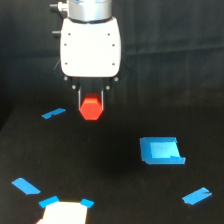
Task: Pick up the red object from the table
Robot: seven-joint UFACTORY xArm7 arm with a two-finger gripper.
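Note:
The red object is a small red-orange hexagonal-ended block. It sits between the two thin dark fingers of my gripper, just below the white gripper body. The fingers stand close against its sides, shut on it. It hangs upright and looks lifted off the black table, though the gap beneath it is hard to judge against the dark surface.
A blue square patch lies at the exterior view's right. Blue tape strips lie at the left, lower left and lower right. A white patch with blue tape corners sits at the bottom edge.

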